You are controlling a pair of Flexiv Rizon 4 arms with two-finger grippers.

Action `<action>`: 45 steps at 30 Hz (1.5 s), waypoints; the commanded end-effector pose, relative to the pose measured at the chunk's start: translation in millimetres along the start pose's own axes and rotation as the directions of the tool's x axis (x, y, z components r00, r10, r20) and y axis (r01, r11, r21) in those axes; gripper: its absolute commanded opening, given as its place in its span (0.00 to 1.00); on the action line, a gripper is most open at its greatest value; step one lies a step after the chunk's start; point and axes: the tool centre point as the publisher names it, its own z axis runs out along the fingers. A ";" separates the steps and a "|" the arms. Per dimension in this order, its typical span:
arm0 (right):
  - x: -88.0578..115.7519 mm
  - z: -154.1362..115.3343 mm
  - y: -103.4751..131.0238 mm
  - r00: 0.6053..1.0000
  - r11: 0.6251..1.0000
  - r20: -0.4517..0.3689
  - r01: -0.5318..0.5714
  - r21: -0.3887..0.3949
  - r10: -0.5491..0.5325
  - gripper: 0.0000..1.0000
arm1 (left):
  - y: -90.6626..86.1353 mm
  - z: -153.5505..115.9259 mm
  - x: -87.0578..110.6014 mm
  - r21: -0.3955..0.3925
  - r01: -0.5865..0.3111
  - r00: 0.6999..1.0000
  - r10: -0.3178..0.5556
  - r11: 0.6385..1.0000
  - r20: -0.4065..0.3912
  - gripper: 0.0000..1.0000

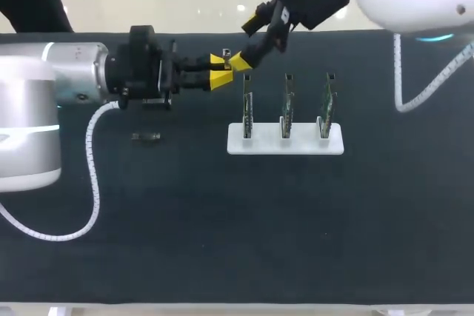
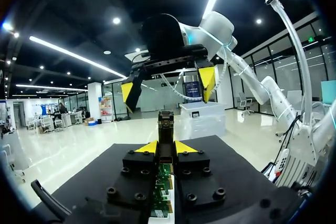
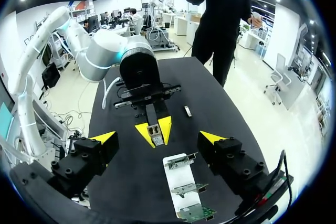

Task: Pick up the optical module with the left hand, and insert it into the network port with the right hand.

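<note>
From where I stood, the optical module (image 2: pixel 166 124) was off the table, held in the air above and just to the far left of the white rack (image 1: pixel 285 142). The left gripper (image 2: pixel 166 149) had its yellow tips pinched on the module's rear half, so the front end stuck out free beyond them. The right gripper (image 2: pixel 168 83) faced it from the rack's side, jaws spread wide, one on each side of that free end and touching nothing.

The three boards (image 1: pixel 286 105) stood upright in the rack, and I took their ports for the target. A small dark part (image 1: pixel 146 137) lay on the table (image 1: pixel 222 220), well to the left of the rack.

The module looked light, rigid and smooth-sided, so it could probably slip or twist in a loose hold. I'd judge the flat long sides of the exposed body the best place to grip, keeping off the connector end, which looked the delicate part.
</note>
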 end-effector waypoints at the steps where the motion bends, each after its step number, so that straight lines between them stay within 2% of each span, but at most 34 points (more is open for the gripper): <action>1: 1.7 3.3 4.9 1.000 1.000 0.008 0.009 0.013 -0.009 1.00 | 0.0 0.6 0.8 -0.003 -0.002 1.000 0.002 1.000 0.002 0.00; 13: -3.1 12.1 9.8 0.999 0.999 0.015 0.038 0.014 -0.038 1.00 | 0.0 0.6 0.8 -0.003 -0.002 1.000 0.002 1.000 0.002 0.00; 14: -3.6 13.0 9.9 0.999 0.999 0.015 0.039 0.013 -0.039 0.96 | 0.0 0.6 0.8 -0.003 -0.002 1.000 0.002 1.000 0.002 0.00; 16: -3.2 15.4 10.5 0.999 0.999 0.019 0.037 0.013 -0.037 0.81 | 0.0 0.6 0.8 -0.003 -0.002 1.000 0.002 1.000 0.002 0.00; 19: -2.7 17.8 10.9 0.999 0.999 0.020 0.037 0.015 -0.037 0.76 | 0.0 0.6 0.8 -0.003 -0.002 1.000 0.002 1.000 0.002 0.00; 20: -2.9 18.4 10.9 0.999 0.999 0.020 0.038 0.016 -0.038 0.70 | 0.0 0.6 0.8 -0.003 -0.002 1.000 0.002 1.000 0.002 0.00; 24: -2.7 20.2 10.2 0.999 0.999 0.021 0.042 0.015 -0.042 0.71 | 0.0 0.6 0.8 -0.003 -0.002 1.000 0.002 1.000 0.002 0.00; 26: -3.2 21.6 9.8 0.999 0.999 0.019 0.047 0.014 -0.047 0.64 | 0.0 0.6 0.8 -0.003 -0.002 1.000 0.002 1.000 0.002 0.00; 28: -4.1 22.5 9.7 0.999 0.999 0.017 0.048 0.014 -0.049 0.62 | 0.0 0.6 0.8 -0.003 -0.002 1.000 0.002 1.000 0.002 0.00; 29: -4.4 22.8 9.6 0.999 0.999 0.017 0.049 0.013 -0.049 0.52 | 0.0 0.6 0.8 -0.003 -0.002 1.000 0.002 1.000 0.002 0.00; 34: -5.0 25.1 11.1 0.999 0.999 0.016 0.046 0.022 -0.047 0.53 | 0.0 0.6 0.8 -0.003 -0.002 1.000 0.002 1.000 0.002 0.00; 35: -5.2 25.5 11.2 0.999 0.999 0.016 0.046 0.022 -0.047 0.48 | 0.0 0.6 0.8 -0.003 -0.002 1.000 0.002 1.000 0.002 0.00; 37: -6.4 26.1 11.0 0.999 0.999 0.015 0.046 0.021 -0.046 0.46 | 0.0 0.6 0.8 -0.003 -0.002 1.000 0.002 1.000 0.002 0.00; 39: -8.2 26.4 10.6 0.999 0.999 0.012 0.048 0.018 -0.048 0.50 | 0.0 0.6 0.8 -0.003 -0.002 1.000 0.002 1.000 0.002 0.00; 45: -10.3 30.0 9.3 0.998 0.998 0.012 0.054 0.016 -0.055 0.48 | 0.0 0.6 0.8 -0.003 -0.002 1.000 0.002 1.000 0.002 0.00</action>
